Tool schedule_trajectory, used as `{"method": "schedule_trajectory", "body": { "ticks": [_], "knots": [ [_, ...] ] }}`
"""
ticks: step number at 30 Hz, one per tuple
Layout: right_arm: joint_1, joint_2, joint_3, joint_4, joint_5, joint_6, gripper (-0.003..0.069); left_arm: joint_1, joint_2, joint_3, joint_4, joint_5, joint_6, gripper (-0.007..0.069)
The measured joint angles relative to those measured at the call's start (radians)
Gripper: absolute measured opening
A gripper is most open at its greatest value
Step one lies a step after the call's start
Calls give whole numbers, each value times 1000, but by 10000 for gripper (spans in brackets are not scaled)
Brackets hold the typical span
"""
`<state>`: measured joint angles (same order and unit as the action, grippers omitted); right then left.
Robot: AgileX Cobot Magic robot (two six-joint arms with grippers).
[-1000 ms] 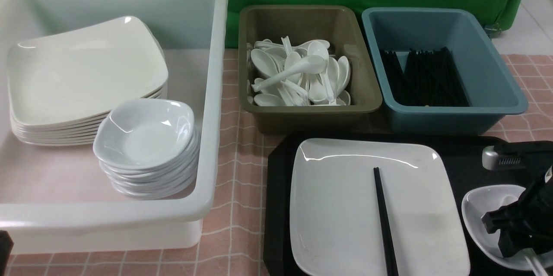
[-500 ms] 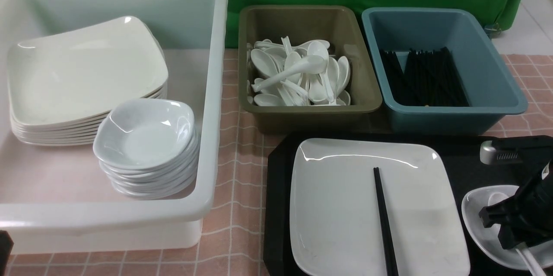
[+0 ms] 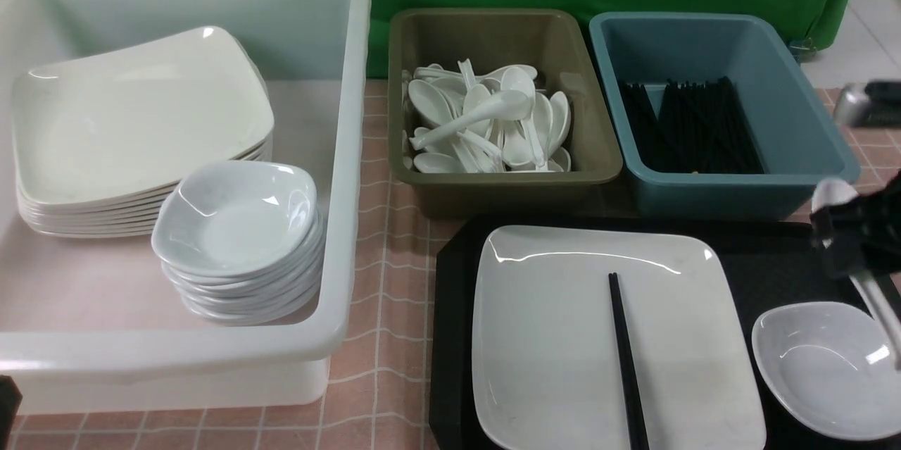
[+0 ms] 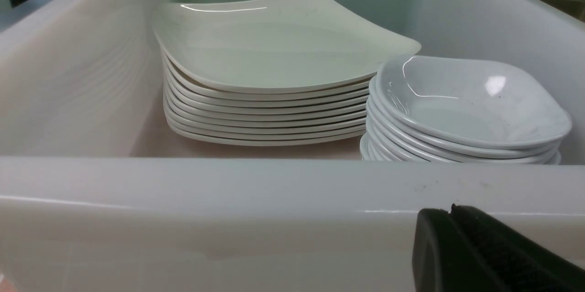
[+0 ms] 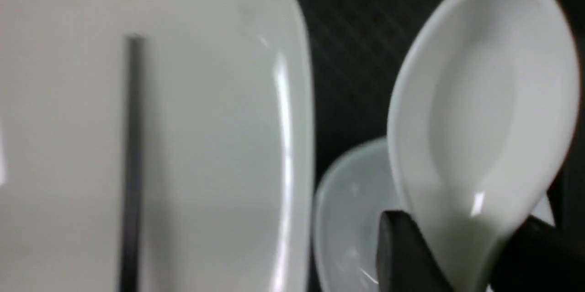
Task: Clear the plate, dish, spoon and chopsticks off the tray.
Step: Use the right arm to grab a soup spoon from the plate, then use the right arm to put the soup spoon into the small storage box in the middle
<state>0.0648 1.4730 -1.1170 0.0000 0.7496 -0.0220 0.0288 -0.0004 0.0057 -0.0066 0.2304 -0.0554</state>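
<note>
On the black tray lies the large white plate, with the black chopsticks resting across it. The small bluish-white dish sits empty on the tray's right end. My right gripper hangs above the dish, shut on the white spoon. The spoon's handle slants down below the fingers. In the right wrist view the spoon fills the space between the jaws of the gripper, above the dish and beside the plate. My left gripper is shut, empty, facing a white tub's near wall.
A big white tub on the left holds a stack of plates and a stack of dishes. Behind the tray stand an olive tub of spoons and a blue tub of chopsticks.
The right gripper shut on the spoon inside the dish and lifted it up and back, leaving the dish empty. The left arm has not moved.
</note>
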Motion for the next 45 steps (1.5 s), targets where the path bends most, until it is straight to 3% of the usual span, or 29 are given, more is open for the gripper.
{"method": "schedule_trajectory", "body": {
  "ticks": [1, 3, 8, 18, 20, 23, 25, 27, 31, 33, 34, 35, 36, 38, 43, 45],
  "knots": [
    [29, 3, -64, 77, 0, -51, 304, 0, 0, 0, 0, 0, 1, 4],
    [75, 29, -155, 117, 1, -86, 304, 0, 0, 0, 0, 0, 1, 4],
    [196, 207, -425, 148, -22, -106, 304, 0, 0, 0, 0, 0, 0, 4],
    [269, 702, -977, 154, -95, -95, 313, 0, 0, 0, 0, 0, 0, 4],
    [271, 739, -1024, 154, -91, -86, 343, 0, 0, 0, 0, 0, 0, 4],
    [271, 810, -1101, 153, -21, -61, 508, 0, 0, 0, 0, 0, 0, 4],
    [271, 811, -1120, 153, 59, -61, 568, 0, 0, 0, 0, 0, 0, 4],
    [271, 806, -1134, 153, 111, -61, 580, 0, 0, 0, 0, 0, 0, 4],
    [271, 760, -1190, 151, 326, -61, 448, 0, 0, 0, 0, 0, 0, 4],
    [271, 710, -1208, 152, 382, -61, 274, 0, 0, 0, 0, 0, 0, 4],
    [271, 704, -1208, 152, 382, -61, 274, 0, 0, 0, 0, 0, 0, 4],
    [271, 656, -1198, 150, 382, -60, 151, 0, 0, 0, 0, 0, 0, 4],
    [271, 607, -1183, 150, 383, -60, 90, 0, 0, 0, 0, 0, 0, 4],
    [271, 532, -1138, 151, 383, -60, 34, 0, 0, 0, 0, 0, 0, 4],
    [271, 279, -934, 152, 383, -59, 30, 0, 0, 0, 0, 0, 0, 4],
    [271, 125, -760, 151, 383, -59, 30, 0, 0, 0, 0, 0, 0, 4]
  ]
}}
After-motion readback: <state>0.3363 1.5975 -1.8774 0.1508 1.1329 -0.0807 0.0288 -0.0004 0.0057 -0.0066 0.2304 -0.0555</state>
